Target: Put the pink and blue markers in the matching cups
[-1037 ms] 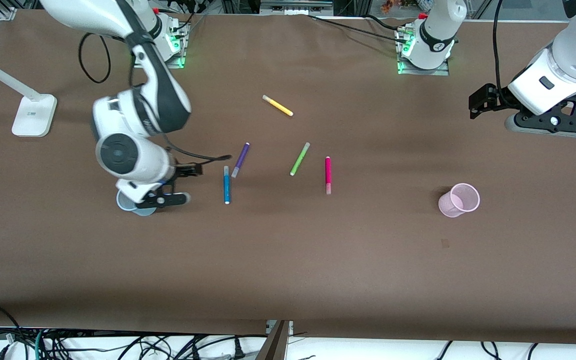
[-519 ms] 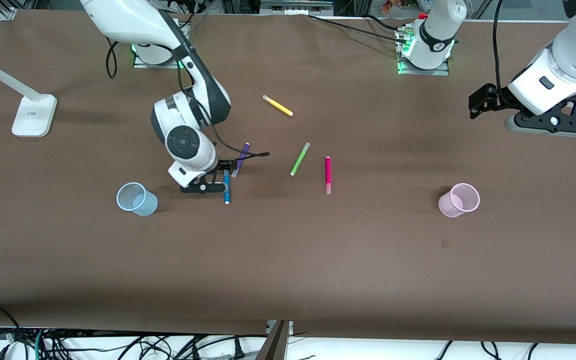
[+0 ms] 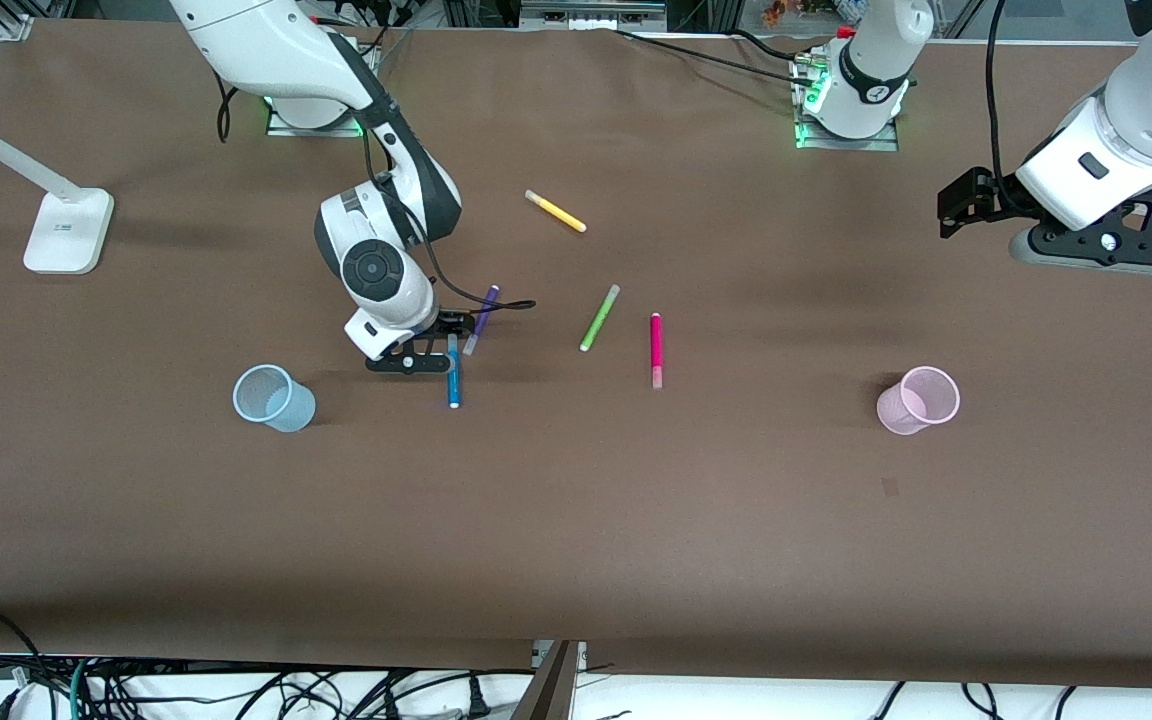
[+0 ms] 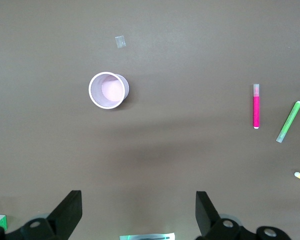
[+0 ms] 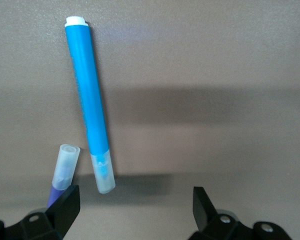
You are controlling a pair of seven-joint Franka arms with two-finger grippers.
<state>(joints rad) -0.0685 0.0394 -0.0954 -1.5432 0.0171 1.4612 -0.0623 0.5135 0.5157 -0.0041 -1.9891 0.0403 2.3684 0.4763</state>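
1. The right gripper is low over the table with its jaws spread wide and nothing between them. It is at the capped end of the blue marker.
2. In the right wrist view the blue marker lies flat, its pale cap pointing toward the gripper and closer to one finger than to the other; neither finger touches it.
3. The purple pen lies just beside the blue marker's capped end, slightly farther from the front camera, its clear cap close to the same finger.
4. The blue cup stands upright toward the right arm's end of the table, near the right gripper and a little nearer to the front camera.
5. The pink marker lies flat toward the middle of the table, well apart from the right gripper, with the lime-green pen just beside it.
6. The yellow pen lies farther from the front camera than the other pens.
7. The left gripper waits over the left arm's end of the table, jaws wide and empty.
8. The pink cup stands upright toward the left arm's end, well apart from the pink marker; the left wrist view looks down into its open mouth.
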